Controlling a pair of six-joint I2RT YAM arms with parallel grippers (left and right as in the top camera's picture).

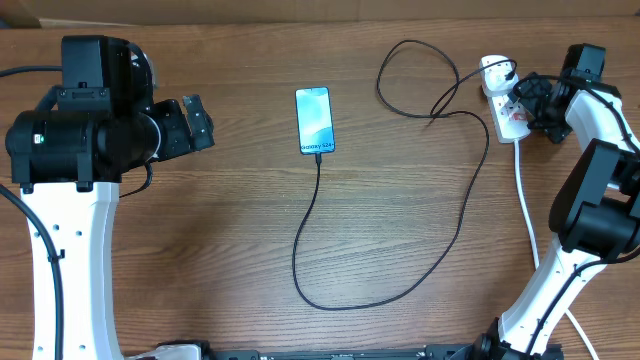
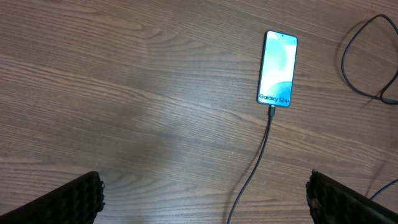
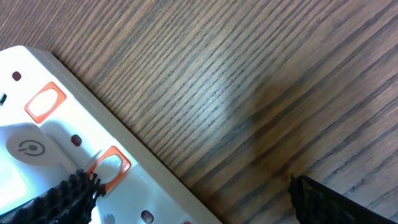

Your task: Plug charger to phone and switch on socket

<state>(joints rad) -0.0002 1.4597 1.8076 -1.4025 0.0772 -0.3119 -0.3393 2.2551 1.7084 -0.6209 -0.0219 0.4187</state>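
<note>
The phone (image 1: 314, 120) lies flat with its screen lit light blue at the table's upper middle; the left wrist view shows the phone (image 2: 278, 68) too. The charger's thin black cable (image 1: 300, 270) runs from the phone's "Galaxy" end, loops across the table and reaches the white socket (image 1: 503, 100) at the upper right. In the left wrist view the charger tip (image 2: 271, 112) meets the phone's edge. My left gripper (image 1: 195, 125) hangs open, well left of the phone. My right gripper (image 3: 193, 199) is open over the socket (image 3: 62, 124), one finger beside an orange switch (image 3: 109, 167).
A thick white cord (image 1: 527, 210) runs from the socket toward the front along the right arm's base. A second orange switch (image 3: 45, 101) sits further along the strip. The charger cable forms a wide loop (image 1: 430, 75) left of the socket.
</note>
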